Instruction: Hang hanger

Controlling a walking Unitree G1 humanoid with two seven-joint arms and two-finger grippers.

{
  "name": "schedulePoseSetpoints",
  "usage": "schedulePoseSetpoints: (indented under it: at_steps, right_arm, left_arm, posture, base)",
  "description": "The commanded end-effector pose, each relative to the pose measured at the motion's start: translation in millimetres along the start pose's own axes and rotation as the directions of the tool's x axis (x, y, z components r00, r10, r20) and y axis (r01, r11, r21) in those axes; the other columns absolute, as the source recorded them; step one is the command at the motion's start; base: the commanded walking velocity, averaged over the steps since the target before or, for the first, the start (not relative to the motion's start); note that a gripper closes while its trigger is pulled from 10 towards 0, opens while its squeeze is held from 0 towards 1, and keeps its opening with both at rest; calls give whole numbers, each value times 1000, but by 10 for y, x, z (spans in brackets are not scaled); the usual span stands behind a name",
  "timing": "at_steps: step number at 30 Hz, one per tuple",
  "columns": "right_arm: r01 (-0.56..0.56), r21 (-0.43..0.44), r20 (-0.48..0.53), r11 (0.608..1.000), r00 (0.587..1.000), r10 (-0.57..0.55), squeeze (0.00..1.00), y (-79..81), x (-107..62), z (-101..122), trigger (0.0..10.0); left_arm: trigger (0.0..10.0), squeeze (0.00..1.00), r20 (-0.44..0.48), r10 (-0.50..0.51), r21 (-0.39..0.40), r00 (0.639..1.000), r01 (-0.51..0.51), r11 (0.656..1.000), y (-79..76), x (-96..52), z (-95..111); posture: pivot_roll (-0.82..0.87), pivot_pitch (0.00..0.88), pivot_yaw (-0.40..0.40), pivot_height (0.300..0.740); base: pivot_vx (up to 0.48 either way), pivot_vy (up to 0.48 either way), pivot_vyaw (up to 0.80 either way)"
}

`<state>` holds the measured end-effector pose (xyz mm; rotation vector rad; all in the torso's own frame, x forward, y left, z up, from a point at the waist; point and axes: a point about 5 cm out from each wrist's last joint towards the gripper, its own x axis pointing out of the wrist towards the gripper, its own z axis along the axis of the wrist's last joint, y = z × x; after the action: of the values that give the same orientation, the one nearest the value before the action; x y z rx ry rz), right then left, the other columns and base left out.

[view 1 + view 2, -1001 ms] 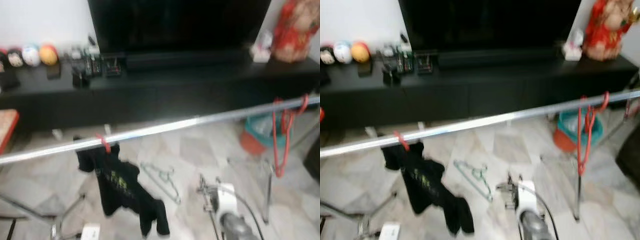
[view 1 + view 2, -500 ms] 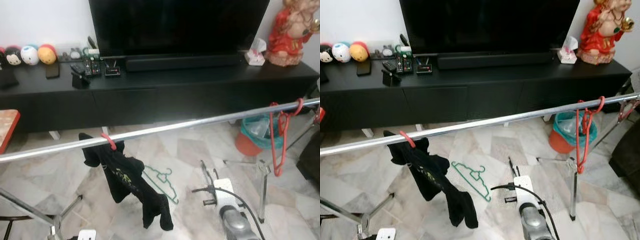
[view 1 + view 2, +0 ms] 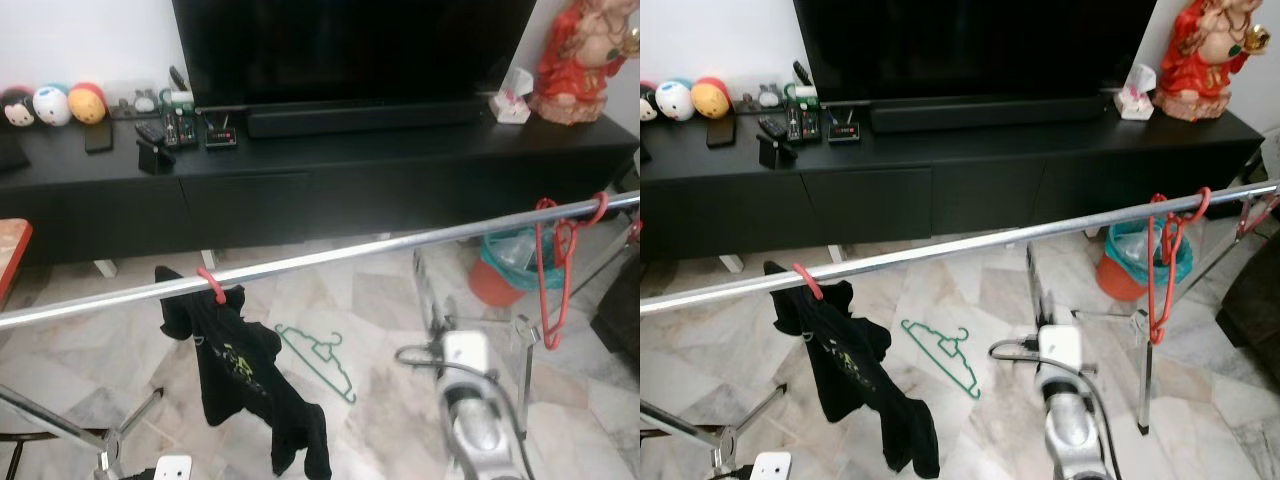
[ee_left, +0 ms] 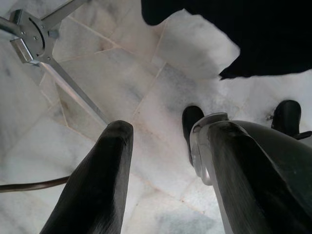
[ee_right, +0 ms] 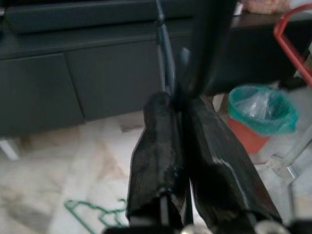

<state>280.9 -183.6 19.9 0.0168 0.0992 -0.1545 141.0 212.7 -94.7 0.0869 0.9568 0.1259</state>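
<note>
Right hand [image 5: 178, 100]: the two black fingers are pressing together on a thin grey wire hanger [image 3: 1032, 275], gripping it low down. The rest of the wire is rising up and forward from the hand, below the chrome rail [image 3: 940, 249] and between the two loads on it. Which part of the hanger is being pinched I cannot tell.

Left hand [image 4: 165, 129]: fingers are spread wide, holding nothing, pointing down at the marble floor [image 4: 146, 87].

Other hangers: a green hanger [image 3: 940, 355] is lying flat on the floor under the rail. Red hangers [image 3: 1160, 260] are hanging at the rail's right end. A black shirt [image 3: 845, 370] is drooping from a red hook towards the left end.

Handling, my judgement: the wire is looking light and springy, smooth enough to be pivoting or slipping in a narrow pinch. A firm hold close under the hook should be limiting swing. The hook opening needs to be facing the rail, with the bare middle stretch looking easiest.
</note>
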Motion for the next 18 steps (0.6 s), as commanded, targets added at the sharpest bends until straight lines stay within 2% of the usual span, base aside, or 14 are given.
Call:
schedulePoseSetpoints:
  at_steps: [1,4,10,12,14,18]
  right_arm:
    - [-31,-16,-177,999,984,28,0,20,-109,-269,10000]
    - [-43,-40,-165,998,986,36,0,21,-131,-276,10000]
    - [-98,-102,-7,990,995,98,0,6,-129,-80,10000]
    - [-96,-106,10,990,995,97,0,9,-118,-50,10000]
    - [-99,-124,75,987,991,109,0,42,-54,84,10000]
    - [-133,-143,99,981,984,147,0,134,-10,155,10000]
  left_arm:
    - [10000,0,-17,4,11,1000,-3,1000,1,-11,-48]
    - [10000,0,-13,2,11,1000,-2,1000,-11,-12,-47]
    - [10000,0,-9,9,12,1000,-9,1000,4,-13,-46]
    - [10000,0,-8,11,13,1000,-10,1000,7,-13,-45]
    - [10000,0,-6,14,15,1000,-13,1000,18,-12,-38]
    - [10000,0,-1,17,15,1000,-17,1000,24,-7,-19]
  posture:
    - [-2,51,-41,740]
    - [-2,51,-41,740]
    - [-1,52,-37,740]
    - [-1,52,-37,740]
    - [0,52,-36,740]
    - [-1,51,-37,740]
  base:
    - [0,0,0]
    - [0,0,0]
    - [0,0,0]
    - [0,0,0]
    - [0,0,0]
    - [0,0,0]
